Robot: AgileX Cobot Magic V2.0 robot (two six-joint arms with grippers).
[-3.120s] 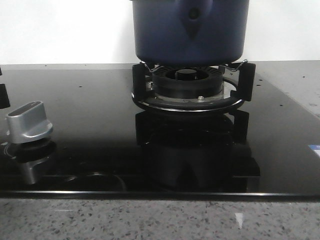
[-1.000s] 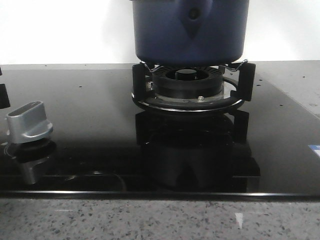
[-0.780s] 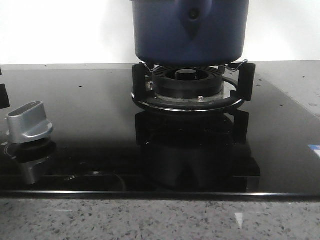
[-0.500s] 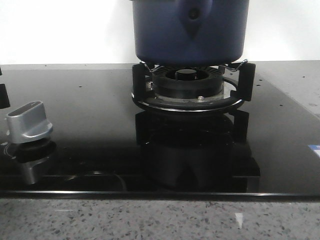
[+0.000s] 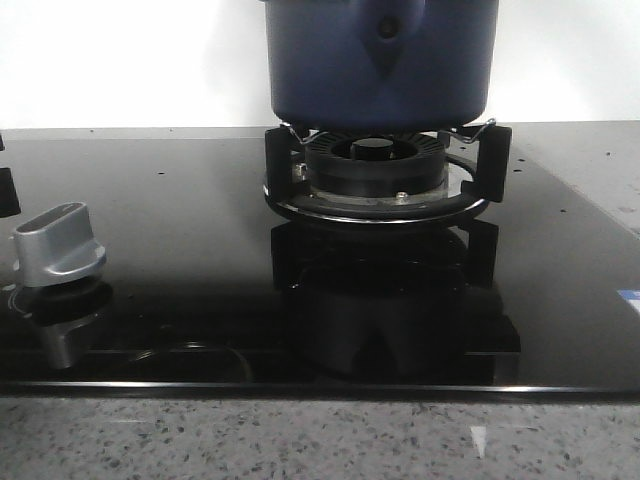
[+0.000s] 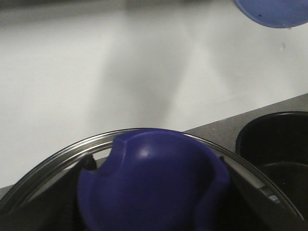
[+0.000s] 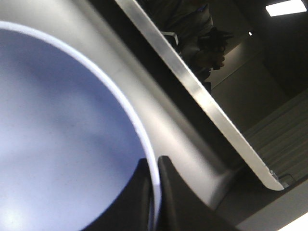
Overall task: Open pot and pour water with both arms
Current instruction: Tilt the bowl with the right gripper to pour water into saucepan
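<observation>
Pot [image 5: 380,65]: on burner [image 5: 375,165], open. Right fingers [image 7: 155,192] pinch bowl [image 7: 62,144] rim, ready to pour. Left fingers: cannot tell.

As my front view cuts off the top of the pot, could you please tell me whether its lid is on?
Observer: No. The left wrist view shows a glass lid with a blue knob off to one side of the open pot.
Operator: Thank you. Is the left gripper gripping that knob?
Observer: I cannot tell. Dark shapes flank the knob, but no fingertips show clearly.
Operator: And what is the right arm doing?
Observer: In the right wrist view, the right gripper has one finger on each side of the rim of a light-blue bowl.
</observation>
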